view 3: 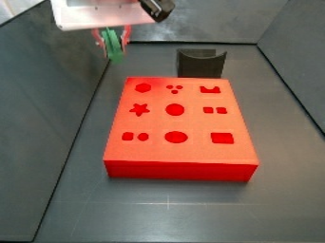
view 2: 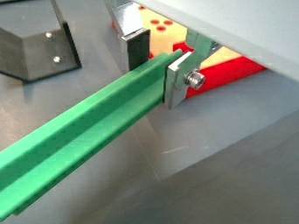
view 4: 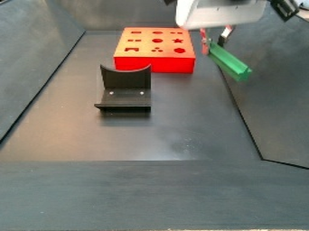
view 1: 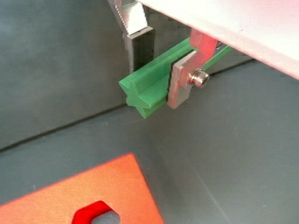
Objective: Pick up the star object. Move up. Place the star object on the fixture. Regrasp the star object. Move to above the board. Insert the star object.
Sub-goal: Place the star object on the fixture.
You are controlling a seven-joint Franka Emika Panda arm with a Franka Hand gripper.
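My gripper [view 1: 162, 73] is shut on the star object [view 1: 143, 92], a bright green ridged rod whose star-shaped end faces a wrist view. The rod [view 2: 87, 140] runs long and level out from between the fingers. In both side views the gripper [view 3: 112, 44] [view 4: 218, 41] hangs in the air off one long side of the board [view 3: 178, 142], with the star object [view 4: 230, 62] sticking out beside it. The red board [view 4: 154, 56] lies flat with its recessed cutouts up. The dark fixture [view 3: 200, 63] [view 4: 123, 90] stands on the floor, apart from the gripper.
Dark sloping walls [view 3: 51, 114] enclose the floor on all sides. The fixture [view 2: 35, 52] appears near the rod in a wrist view. One corner of the board [view 1: 82, 197] with a cutout lies below the gripper's level.
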